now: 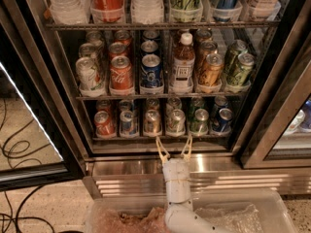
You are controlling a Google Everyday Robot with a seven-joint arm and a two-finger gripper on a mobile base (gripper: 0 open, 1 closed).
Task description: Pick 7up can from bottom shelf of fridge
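The 7up can (176,122) stands at the front of the bottom shelf (116,139), between the copper can (152,122) and the darker green can (199,122). Your gripper (173,141) hovers just before it, fingers spread apart. Drive in straight so they straddle only that can.

Warm, dim light inside the fridge (58,81), with darker surroundings.

Light comes from within the cabinet, so the can tops shine while the rows behind them sink into shadow. The ribbed steel base (218,178) at lower centre throws back bright streaks of glare. A thin white strip (29,108) glows along the door edge at left. The gripper (173,140), low centre before the bottom shelf (121,139), is evenly lit, its pale fingers spread. The floor (29,208) at lower left looks dull and brownish.
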